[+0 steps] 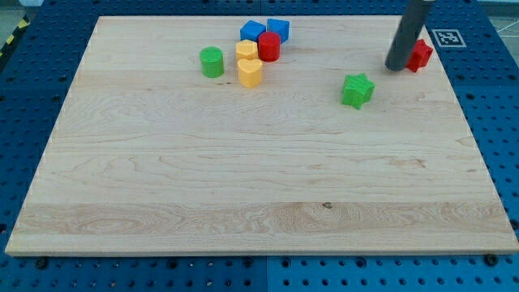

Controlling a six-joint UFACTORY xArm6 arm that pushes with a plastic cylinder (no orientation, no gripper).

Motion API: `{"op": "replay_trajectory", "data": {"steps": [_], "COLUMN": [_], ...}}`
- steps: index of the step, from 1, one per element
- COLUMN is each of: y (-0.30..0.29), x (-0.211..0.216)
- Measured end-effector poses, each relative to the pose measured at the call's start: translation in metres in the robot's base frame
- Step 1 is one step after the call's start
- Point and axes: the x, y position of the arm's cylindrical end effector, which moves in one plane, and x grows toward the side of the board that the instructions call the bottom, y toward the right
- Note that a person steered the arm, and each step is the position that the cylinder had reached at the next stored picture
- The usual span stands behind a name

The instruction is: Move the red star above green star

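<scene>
The pale wooden board (243, 186) fills the view, its near half bare. Towards the view's upper right sits the green star-shaped block (358, 89). Up and to the right of it, my tip (396, 66) touches the board just left of the red star-shaped block (420, 55), which the dark rod partly hides. There are no jaws on this arm, only the rod. At the view's top centre cluster two blue blocks (265, 31), a red cylinder (269, 46), two yellow blocks (249, 65) and, slightly apart, a green cylinder (212, 62).
</scene>
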Motion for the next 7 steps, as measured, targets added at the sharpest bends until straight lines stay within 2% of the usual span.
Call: {"op": "replay_trajectory", "data": {"steps": [1,2,3,4,6,7], "y": [-0.014,-0.003,0.032,0.072,0.097,0.095], "x": [0.008,0.082,0.117,0.096,-0.029,-0.025]}}
